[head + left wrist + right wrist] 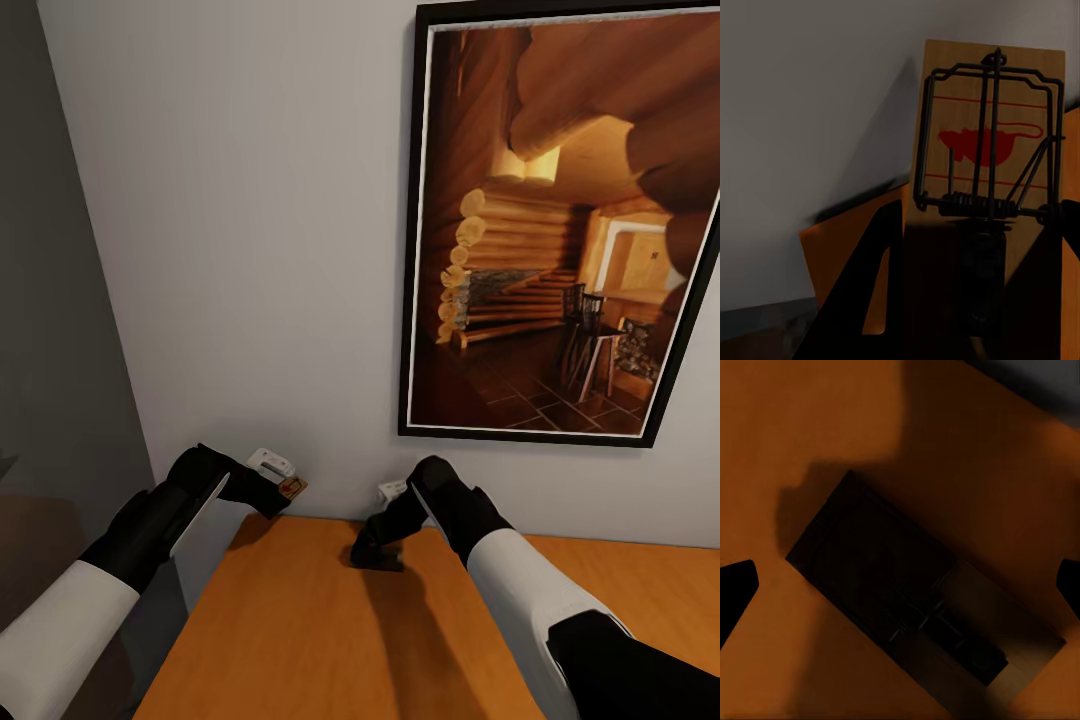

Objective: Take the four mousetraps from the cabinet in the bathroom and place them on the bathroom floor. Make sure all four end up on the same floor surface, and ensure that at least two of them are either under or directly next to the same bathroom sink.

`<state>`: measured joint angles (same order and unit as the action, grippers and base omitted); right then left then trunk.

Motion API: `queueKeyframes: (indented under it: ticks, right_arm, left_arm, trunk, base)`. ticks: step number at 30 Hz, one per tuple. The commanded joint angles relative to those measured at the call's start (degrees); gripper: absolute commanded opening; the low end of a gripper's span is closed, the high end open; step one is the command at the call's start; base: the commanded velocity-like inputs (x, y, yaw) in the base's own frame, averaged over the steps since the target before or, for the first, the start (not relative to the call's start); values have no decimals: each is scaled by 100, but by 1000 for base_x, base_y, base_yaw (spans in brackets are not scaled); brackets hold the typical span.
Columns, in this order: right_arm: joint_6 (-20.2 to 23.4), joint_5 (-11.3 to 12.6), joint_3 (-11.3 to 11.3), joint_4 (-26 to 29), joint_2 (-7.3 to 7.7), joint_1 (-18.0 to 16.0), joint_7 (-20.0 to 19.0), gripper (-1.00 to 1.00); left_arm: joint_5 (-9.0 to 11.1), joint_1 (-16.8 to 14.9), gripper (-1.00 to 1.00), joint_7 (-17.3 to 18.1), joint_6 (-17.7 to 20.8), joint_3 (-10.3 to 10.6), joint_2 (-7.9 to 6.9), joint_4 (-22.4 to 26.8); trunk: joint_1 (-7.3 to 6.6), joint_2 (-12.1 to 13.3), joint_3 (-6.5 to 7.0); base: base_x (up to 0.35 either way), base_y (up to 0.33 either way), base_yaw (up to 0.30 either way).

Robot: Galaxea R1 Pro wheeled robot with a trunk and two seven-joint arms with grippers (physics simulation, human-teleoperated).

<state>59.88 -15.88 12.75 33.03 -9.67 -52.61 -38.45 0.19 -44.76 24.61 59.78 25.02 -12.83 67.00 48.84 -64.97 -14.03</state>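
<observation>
The left end effector [285, 487] grips a mousetrap [293, 488], a flat wooden board with black wire and a red mouse print, just off the cabinet's [300, 640] far left corner by the pale wall [250, 250]; the right end effector [377, 553] hangs wide apart over another shadowed trap [915, 592] lying near the smooth orange top's back edge; a framed cabin picture [560, 230] hangs above.

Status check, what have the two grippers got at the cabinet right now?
Left gripper shut on a mousetrap, held off the cabinet top. Right gripper open, jaws straddling a second mousetrap lying flat there. Nothing in the way.
</observation>
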Motion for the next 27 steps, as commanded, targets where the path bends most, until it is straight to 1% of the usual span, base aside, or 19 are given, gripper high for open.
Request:
queueKeyframes:
  ticks: [1, 27]
  right_arm:
    - [12, -59, 7, -5, 0, -4, -53, 100]
    - [12, -81, 0, -29, -8, -4, 43, 100]
  left_arm:
    - [-10, -7, -100, 0, 22, 12, -5, 6]
    - [-10, -7, -100, 0, 22, 12, -2, -2]
  trunk:
    - [1, -6, -8]
    - [1, -6, -8]
  base:
    - [0, 0, 0]
    - [0, 0, 0]
